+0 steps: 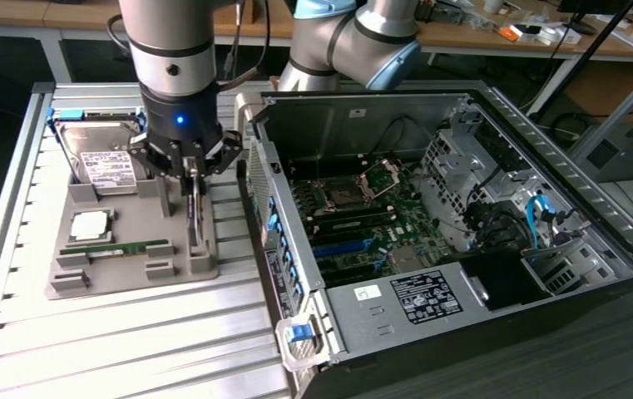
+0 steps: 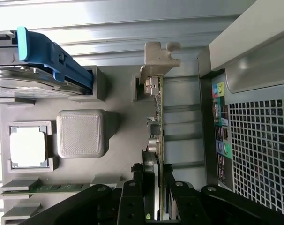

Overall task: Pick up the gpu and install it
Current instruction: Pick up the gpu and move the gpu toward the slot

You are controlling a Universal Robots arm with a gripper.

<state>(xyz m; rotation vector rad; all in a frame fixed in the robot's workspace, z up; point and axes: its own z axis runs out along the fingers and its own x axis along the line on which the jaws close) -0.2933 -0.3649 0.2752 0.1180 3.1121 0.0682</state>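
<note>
As it stands edgewise in the grey holder (image 1: 127, 268), gpu (image 2: 159, 117) clamped tight in gripper (image 1: 192, 176).

The arm (image 1: 166, 33) is built of thick silver-grey tubes with a thin black ring around the nearer one. Its rounded joint (image 1: 388, 37) carries a pale blue cap (image 1: 322, 7). A dark cable (image 1: 230, 41) hangs alongside. The lower wrist section is black, with a small lit blue light (image 1: 180, 120). The gripper (image 1: 192, 179) (image 2: 156, 201) is black, made of jointed link bars with round pivot screws (image 2: 129, 184) and a tiny yellow-green mark (image 2: 148, 216).
</note>
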